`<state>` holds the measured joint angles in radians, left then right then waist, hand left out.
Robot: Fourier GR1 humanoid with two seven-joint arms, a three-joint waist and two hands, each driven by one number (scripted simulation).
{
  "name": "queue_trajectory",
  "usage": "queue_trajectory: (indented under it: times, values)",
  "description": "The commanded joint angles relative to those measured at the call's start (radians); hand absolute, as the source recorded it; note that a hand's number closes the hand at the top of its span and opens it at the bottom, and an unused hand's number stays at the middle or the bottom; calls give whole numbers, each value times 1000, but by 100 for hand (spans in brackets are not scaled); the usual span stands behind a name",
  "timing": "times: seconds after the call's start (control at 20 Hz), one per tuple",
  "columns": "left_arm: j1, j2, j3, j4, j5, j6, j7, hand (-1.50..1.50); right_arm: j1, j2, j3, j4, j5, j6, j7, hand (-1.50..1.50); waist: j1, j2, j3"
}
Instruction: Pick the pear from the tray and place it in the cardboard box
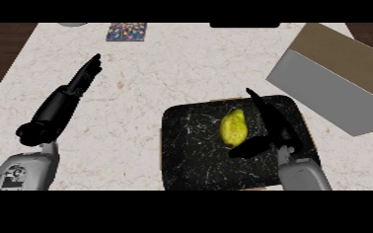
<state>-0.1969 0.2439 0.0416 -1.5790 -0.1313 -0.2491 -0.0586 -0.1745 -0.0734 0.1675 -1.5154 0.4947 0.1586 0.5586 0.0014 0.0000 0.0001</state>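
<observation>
On tray [189, 168], pear [234, 127] betw. right hand's [277, 128] spread fingers [261, 106] & thumb.

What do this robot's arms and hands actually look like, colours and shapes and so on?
Each arm ends in a boxy grey forearm casing, and the left forearm carries small dark markings on its face. The right forearm is plain grey. From each grows a glossy black robot hand: the left robot hand and the right robot hand have long, slim, tapering fingers and a thumb. No cables or sleeves show.
</observation>
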Motion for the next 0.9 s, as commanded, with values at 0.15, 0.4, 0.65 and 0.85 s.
queue_trajectory:
  times: [0.15,0.4,0.65,0.85]
  values:
    - [-40,-35,1,57,-38,11,-9,0,64,-5,-11,51,-4,-11,-156,-150,-3,0,0]
    - [-42,21,49,69,-6,-42,-34,0,13,54,54,165,143,-190,-287,150,1,1,0]
    - [-43,9,60,33,9,-56,11,0,-61,42,8,93,165,-189,-216,150,-1,0,0]
    - [3,-47,10,18,-38,-16,-11,0,-59,48,21,83,234,-260,-238,150,-1,-1,0]
